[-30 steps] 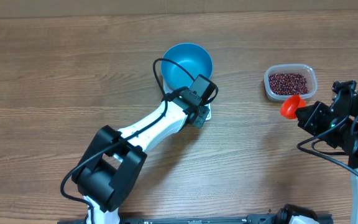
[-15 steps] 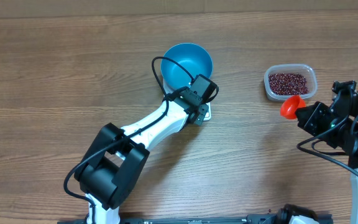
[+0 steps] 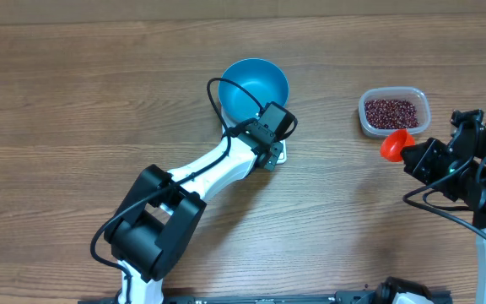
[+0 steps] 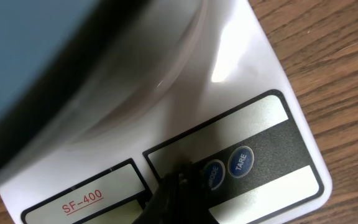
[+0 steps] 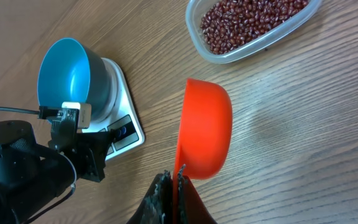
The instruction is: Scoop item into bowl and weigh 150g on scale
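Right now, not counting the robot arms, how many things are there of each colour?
Blue: 1, the bowl
White: 1, the scale
Orange-red: 1, the scoop
Clear: 1, the tub, holding dark red beans
Total: 4

Left wrist view, front panel of the white scale point(image 4: 247, 74). The model mark "SF-400" stands in red, underlined, on a pale label point(image 4: 82, 200) at the panel's left. "TARE" stands in white capitals on a round blue button point(image 4: 241, 162). A second blue button point(image 4: 214, 174) just beside it carries white lettering too blurred to read. No other text is legible in any view.
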Motion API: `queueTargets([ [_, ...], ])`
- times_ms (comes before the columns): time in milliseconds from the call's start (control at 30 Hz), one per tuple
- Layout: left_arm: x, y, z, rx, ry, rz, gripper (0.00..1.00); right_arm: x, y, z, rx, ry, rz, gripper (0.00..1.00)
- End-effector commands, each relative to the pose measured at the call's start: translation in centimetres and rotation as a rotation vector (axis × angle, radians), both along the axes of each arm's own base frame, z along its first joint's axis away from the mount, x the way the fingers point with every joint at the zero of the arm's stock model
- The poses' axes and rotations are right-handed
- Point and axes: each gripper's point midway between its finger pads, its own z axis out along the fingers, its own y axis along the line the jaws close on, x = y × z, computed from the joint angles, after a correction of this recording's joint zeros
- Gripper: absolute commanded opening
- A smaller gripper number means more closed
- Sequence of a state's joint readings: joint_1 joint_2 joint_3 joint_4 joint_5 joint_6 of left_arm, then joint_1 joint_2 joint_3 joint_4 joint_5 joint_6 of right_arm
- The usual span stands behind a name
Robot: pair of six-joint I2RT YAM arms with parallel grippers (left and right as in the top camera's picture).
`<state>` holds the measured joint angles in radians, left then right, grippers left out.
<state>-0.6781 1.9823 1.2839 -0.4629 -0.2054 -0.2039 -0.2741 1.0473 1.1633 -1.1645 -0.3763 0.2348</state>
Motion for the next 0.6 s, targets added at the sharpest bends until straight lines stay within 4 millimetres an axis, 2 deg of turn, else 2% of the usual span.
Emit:
queueTargets([
  [0,-0.1,0.0,-0.8,-0.011,0.028,-0.001,0.04,0.2,-0.3,1.0,-0.021,-0.030,-0.001,0.04],
  [267,-0.8,-0.7,-1.7,-0.035,0.078,-0.054,0.04,0.1,-0.3,0.9,-0.019,-0.024,-0.002,0.04],
  [467,-1.2,-0.3,-1.9,-0.018,0.095,-0.050,0.04,0.0,-0.2,0.8,-0.017,-0.015,-0.001,0.04],
  [567,-0.8,0.4,-1.9,0.005,0.073,0.008,0.04,0.0,-0.2,0.8,-0.017,-0.015,-0.002,0.04],
])
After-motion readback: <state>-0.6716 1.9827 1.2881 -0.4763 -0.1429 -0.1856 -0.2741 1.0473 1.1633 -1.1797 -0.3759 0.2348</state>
